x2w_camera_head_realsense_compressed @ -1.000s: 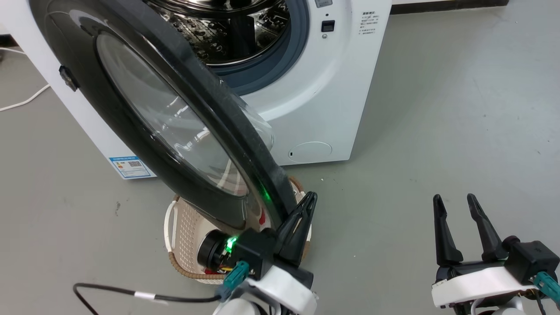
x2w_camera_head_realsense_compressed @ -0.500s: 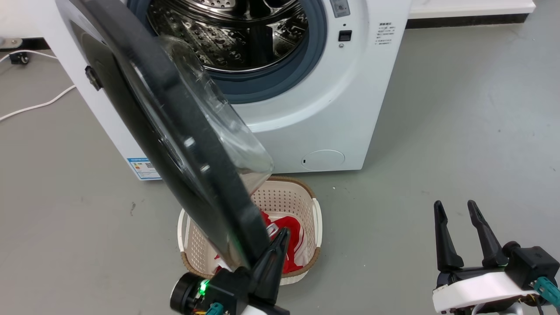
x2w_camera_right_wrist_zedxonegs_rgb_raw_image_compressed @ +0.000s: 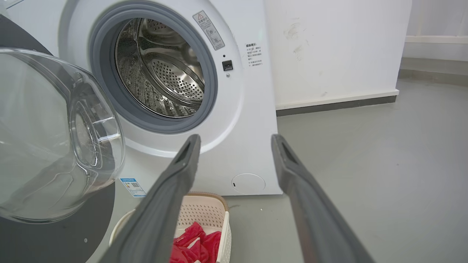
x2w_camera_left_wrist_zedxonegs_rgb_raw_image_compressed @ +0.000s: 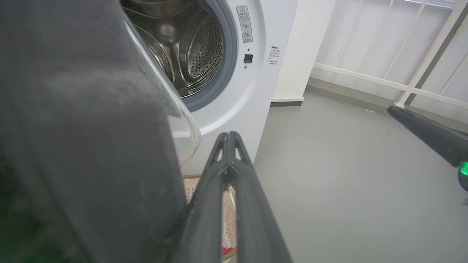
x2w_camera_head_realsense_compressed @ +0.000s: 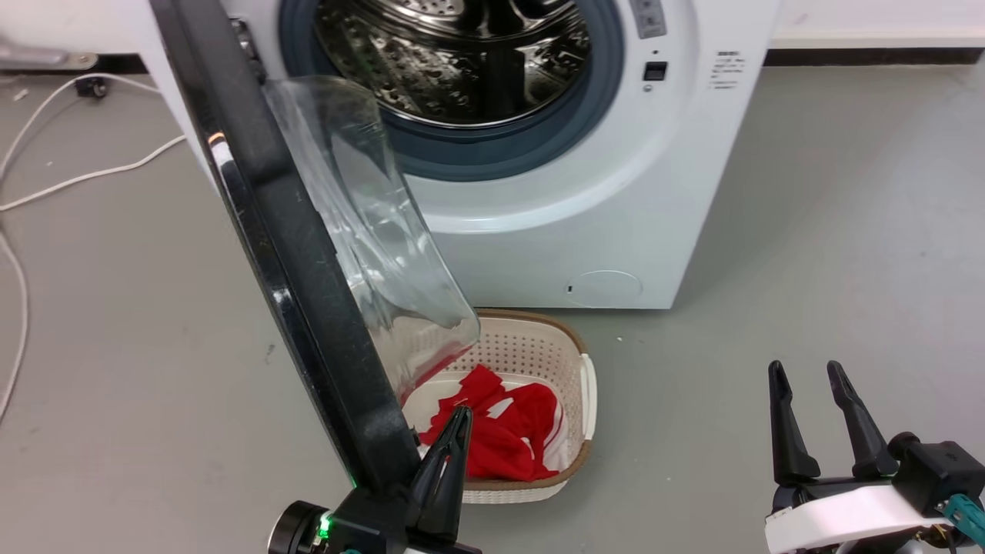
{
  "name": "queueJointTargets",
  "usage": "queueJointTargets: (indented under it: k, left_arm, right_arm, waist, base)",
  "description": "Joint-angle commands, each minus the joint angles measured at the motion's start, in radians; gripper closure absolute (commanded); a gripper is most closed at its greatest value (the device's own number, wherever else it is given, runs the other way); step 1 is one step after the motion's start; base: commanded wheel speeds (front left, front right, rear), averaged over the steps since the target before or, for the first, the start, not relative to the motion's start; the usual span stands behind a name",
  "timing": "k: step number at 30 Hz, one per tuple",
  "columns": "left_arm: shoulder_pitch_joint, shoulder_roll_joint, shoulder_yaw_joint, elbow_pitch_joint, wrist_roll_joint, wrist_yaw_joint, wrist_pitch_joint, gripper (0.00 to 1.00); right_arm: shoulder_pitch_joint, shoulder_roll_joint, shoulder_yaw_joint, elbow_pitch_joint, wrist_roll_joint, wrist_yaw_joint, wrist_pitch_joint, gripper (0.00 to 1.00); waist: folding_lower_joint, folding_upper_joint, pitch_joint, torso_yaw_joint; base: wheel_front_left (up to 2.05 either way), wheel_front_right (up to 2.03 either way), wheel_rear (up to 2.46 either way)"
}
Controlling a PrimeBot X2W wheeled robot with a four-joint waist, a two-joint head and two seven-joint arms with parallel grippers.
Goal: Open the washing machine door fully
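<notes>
Where left end effector (x2w_camera_head_realsense_compressed: 460, 415) flanks washing machine door (x2w_camera_head_realsense_compressed: 300, 254) rim, floor (x2w_camera_head_realsense_compressed: 808, 231) rightward

Washing machine (x2w_camera_right_wrist_zedxonegs_rgb_raw_image_compressed: 252, 120), front panel:

A warning label (x2w_camera_right_wrist_zedxonegs_rgb_raw_image_compressed: 208, 25) stands at the upper right of the drum opening. It carries a triangle sign at its top, with lines of print below that are too small to read.

A block of dark print (x2w_camera_right_wrist_zedxonegs_rgb_raw_image_compressed: 255, 54) lies to the right of this label and is likewise illegible.

A blue sticker (x2w_camera_right_wrist_zedxonegs_rgb_raw_image_compressed: 132, 185) sits low on the front. It bears a small dark square code, and its text cannot be read.
</notes>
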Motion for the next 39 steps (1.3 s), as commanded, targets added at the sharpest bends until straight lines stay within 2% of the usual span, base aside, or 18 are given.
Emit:
queueJointTargets:
  k: [1, 11, 22, 30, 39]
  left_arm:
    - [-0.016, 0.019, 0.048, -0.004, 0.006, 0.025, -0.012, 1.00]
    - [0.020, 0.012, 0.014, -0.049, 0.018, 0.028, -0.040, 1.00]
    - [0.045, 0.032, 0.096, -0.046, -0.028, 0.054, -0.061, 1.00]
    - [0.011, 0.052, 0.220, 0.011, -0.102, 0.035, -0.082, 1.00]
    - [-0.057, 0.040, 0.412, 0.093, -0.168, -0.018, -0.092, 1.00]
  right_arm:
    - [0.008, 0.003, -0.002, -0.003, -0.003, 0.000, 0.000, 0.00]
    - [-0.005, 0.002, -0.016, -0.012, -0.012, 0.000, 0.010, 0.00]
    - [-0.012, 0.002, -0.029, -0.037, -0.036, 0.000, 0.036, 0.00]
    - [-0.021, 0.002, -0.025, -0.050, -0.044, 0.000, 0.050, 0.00]
    - [-0.026, 0.002, -0.028, -0.067, -0.055, 0.000, 0.070, 0.00]
  waist:
    - [0.0000, 0.0000, 0.004, 0.024]
    - [0.0000, 0.0000, 0.023, 0.177]
    - [0.0000, 0.0000, 0.028, 0.335]
    - [0.0000, 0.0000, 0.036, 0.369]
    - [0.0000, 0.0000, 0.065, 0.366]
  base:
    - [0.00, 0.00, 0.00]
    - [0.00, 0.00, 0.00]
    - [0.00, 0.00, 0.00]
    - [0.00, 0.00, 0.00]
    - [0.00, 0.00, 0.00]
